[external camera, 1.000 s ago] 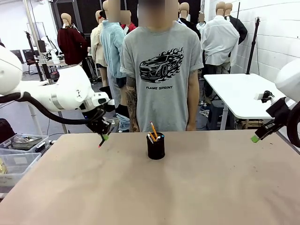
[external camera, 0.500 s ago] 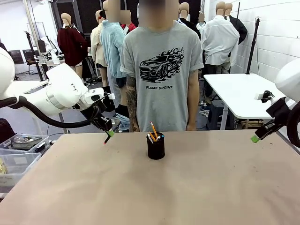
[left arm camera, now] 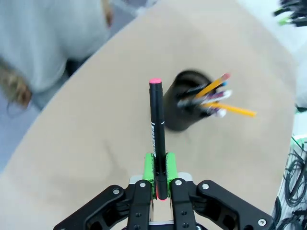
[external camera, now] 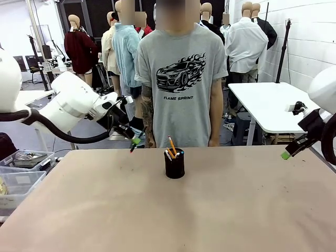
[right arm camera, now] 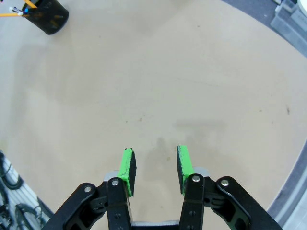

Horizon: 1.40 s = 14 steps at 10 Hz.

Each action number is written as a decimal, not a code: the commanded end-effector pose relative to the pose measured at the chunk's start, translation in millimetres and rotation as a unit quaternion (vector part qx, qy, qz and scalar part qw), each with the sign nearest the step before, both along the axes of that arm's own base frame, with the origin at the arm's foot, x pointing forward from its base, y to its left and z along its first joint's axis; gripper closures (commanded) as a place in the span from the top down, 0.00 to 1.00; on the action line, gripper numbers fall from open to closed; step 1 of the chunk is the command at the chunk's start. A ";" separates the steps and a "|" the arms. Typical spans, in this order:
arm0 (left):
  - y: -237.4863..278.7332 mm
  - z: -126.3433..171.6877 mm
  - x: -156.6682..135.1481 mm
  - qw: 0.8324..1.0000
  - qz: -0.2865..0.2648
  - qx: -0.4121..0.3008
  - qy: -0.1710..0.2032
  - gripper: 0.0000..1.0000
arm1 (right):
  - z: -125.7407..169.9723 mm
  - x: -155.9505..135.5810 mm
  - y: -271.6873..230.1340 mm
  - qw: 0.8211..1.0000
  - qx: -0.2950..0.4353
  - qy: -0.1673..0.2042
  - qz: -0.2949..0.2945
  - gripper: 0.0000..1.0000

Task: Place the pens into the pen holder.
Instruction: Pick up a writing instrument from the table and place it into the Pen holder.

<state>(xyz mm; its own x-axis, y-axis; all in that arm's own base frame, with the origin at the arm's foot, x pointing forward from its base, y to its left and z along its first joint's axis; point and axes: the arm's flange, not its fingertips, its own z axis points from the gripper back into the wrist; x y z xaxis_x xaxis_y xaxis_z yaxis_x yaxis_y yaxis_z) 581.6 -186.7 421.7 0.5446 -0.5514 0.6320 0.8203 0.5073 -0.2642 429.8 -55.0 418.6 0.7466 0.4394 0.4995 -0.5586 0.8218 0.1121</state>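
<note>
The black mesh pen holder (external camera: 174,164) stands at the middle of the table's far part, with a yellow pencil and other pens (external camera: 171,147) sticking out of it. My left gripper (external camera: 136,140) hangs above the table to the holder's left, shut on a dark pen with a pink-red tip (external camera: 135,144). In the left wrist view that dark pen (left arm camera: 157,129) points past my gripper (left arm camera: 159,170) toward the holder (left arm camera: 185,103) and its pens (left arm camera: 216,98). My right gripper (external camera: 286,155) hovers open at the table's right edge, nothing between its fingers (right arm camera: 154,164); the holder (right arm camera: 49,18) lies far off.
A person in a grey T-shirt (external camera: 181,79) stands at the far side of the table, right behind the holder. Clear plastic bins (external camera: 21,168) sit off the table's left edge. A white table (external camera: 268,105) stands behind at the right.
My left gripper has carried the dark pen up and to the right, toward the holder. The right arm has stayed still.
</note>
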 end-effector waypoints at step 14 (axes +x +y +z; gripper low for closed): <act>-67.0 -81.9 46.0 0.928 -0.227 -0.278 -0.096 0.00 | -4.1 -1.7 0.2 1.000 0.008 -0.005 0.008 0.46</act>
<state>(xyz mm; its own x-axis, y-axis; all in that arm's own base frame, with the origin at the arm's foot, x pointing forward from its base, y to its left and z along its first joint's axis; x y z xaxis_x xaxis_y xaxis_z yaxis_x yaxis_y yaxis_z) 625.1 -256.0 339.8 0.1794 -0.2795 0.9432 0.9777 -0.0553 -0.2024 429.8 -55.1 418.5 0.7467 0.4390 0.4998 -0.5585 0.8218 0.1126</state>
